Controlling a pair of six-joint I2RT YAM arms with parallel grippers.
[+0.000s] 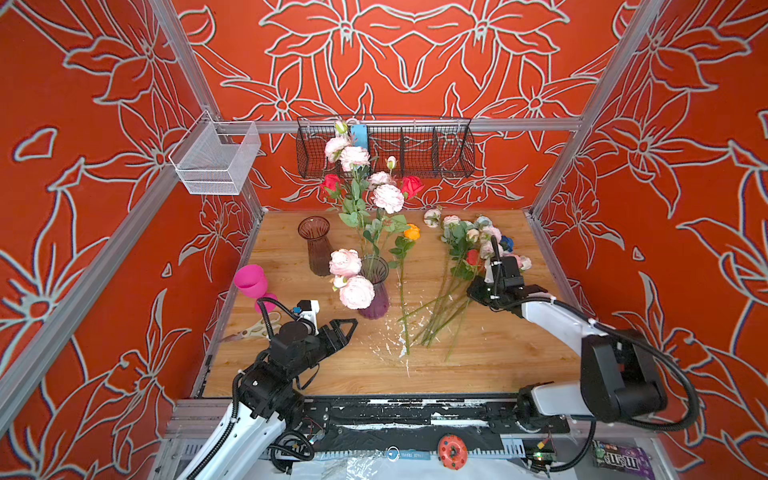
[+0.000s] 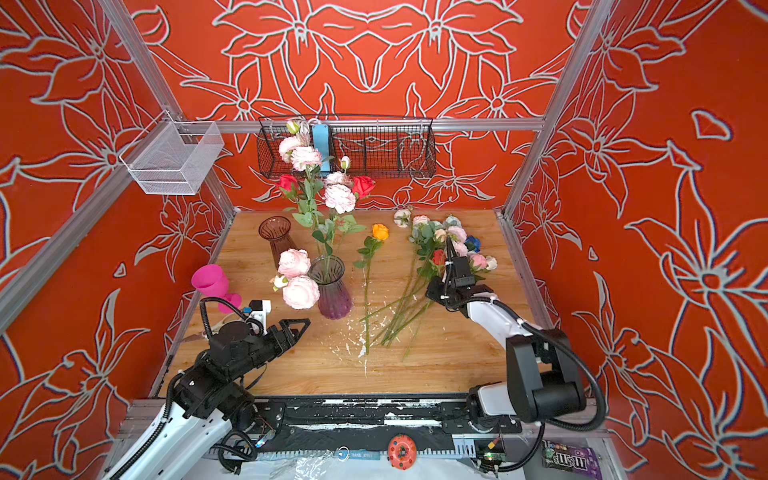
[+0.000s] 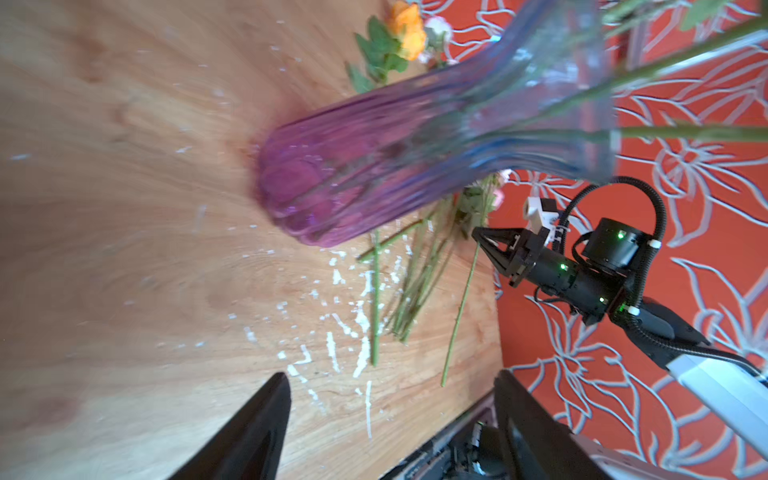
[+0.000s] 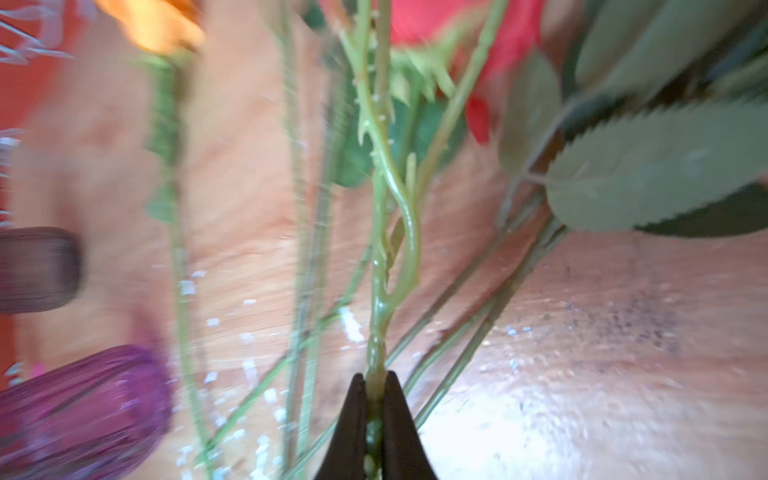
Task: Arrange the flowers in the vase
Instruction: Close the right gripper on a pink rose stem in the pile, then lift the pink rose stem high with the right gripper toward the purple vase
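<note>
Pick step: flower stem (image 4: 379, 266) is clamped by right gripper (image 4: 376, 378) within flower pile (image 1: 455, 270) beside purple vase (image 1: 376, 297); left gripper (image 1: 352, 323) is held open. Lift and carry to vase mouth judged needed next.

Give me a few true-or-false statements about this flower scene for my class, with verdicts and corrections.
1. The right gripper is shut on a green stem. True.
2. The left gripper holds a flower. False: the left gripper is open and empty.
3. The purple vase stands upright with flowers in it. True.
4. The orange rose stands in the brown vase. False: the orange rose lies on the table; the brown vase is empty.
</note>
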